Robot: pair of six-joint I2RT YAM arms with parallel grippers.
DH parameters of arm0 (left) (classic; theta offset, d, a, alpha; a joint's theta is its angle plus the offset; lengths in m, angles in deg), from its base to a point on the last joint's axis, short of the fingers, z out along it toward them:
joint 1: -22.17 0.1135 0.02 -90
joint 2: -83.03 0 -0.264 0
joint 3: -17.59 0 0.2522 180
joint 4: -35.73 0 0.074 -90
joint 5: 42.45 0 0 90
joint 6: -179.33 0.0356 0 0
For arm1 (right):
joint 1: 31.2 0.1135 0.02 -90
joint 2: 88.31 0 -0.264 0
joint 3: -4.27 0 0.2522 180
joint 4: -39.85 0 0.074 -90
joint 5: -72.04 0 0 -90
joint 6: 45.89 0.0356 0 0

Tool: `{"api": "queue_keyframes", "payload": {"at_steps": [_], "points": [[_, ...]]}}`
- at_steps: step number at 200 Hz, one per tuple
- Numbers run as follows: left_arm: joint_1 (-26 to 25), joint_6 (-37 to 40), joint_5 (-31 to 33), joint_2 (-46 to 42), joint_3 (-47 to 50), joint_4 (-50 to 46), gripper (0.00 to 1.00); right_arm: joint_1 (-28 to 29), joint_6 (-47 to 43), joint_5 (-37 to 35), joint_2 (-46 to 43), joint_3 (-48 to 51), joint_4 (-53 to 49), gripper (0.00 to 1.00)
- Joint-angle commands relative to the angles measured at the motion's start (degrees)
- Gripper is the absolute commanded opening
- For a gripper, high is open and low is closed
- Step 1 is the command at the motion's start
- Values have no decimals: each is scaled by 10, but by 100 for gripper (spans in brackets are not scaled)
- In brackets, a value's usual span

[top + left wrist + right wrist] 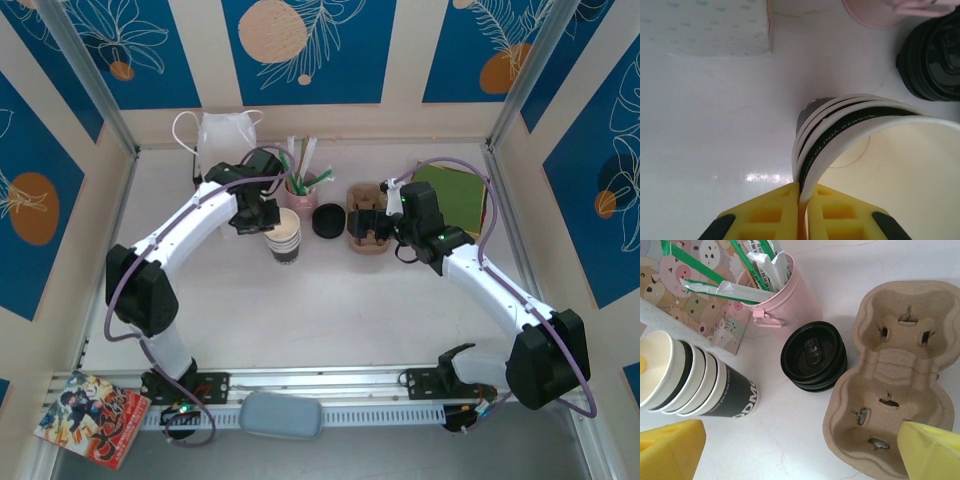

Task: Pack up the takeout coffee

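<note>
A stack of lidless white paper cups with dark bands (284,238) stands mid-table, tilted in the right wrist view (700,382). My left gripper (268,218) is shut on the rim of the top cup (875,165), one yellow finger (765,215) outside the wall and the other inside (804,192). My right gripper (372,222) hangs open over a brown pulp cup carrier (895,380). A stack of loose black lids (813,356) lies beside the carrier. The takeout coffee itself is out of view.
A pink cup of wrapped straws (302,190) stands behind the lids. A white paper bag (222,135) stands at the back left, and green sheets (450,190) lie at the back right. Walls close the table (330,310) on three sides.
</note>
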Motion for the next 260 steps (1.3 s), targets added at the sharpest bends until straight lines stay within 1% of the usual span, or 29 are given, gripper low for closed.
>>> {"api": "queue_keyframes", "payload": {"at_steps": [1, 35, 57, 111, 142, 209, 216, 260], "points": [[18, 15, -6, 21, -31, 10, 11, 2, -5, 0, 6, -20, -3, 99], [24, 23, -1, 44, -73, -1, 11, 2, -6, -2, 5, -21, -5, 99], [24, 23, -4, 45, -87, -10, 9, 1, -6, -2, 6, -21, -6, 99], [24, 18, -5, 19, -91, -29, 9, 1, -4, 0, 10, -22, -5, 99], [24, 17, 7, -8, -99, -42, 9, 1, -2, 4, 11, -24, -5, 99], [22, 20, 13, -34, -159, -75, 9, 3, -3, 4, 11, -26, -7, 99], [22, 21, 13, -39, -164, -78, 6, 3, -2, 3, 10, -26, -8, 99], [10, 22, 18, -79, -169, -86, 7, 7, -4, -2, 9, -28, -13, 99]]}}
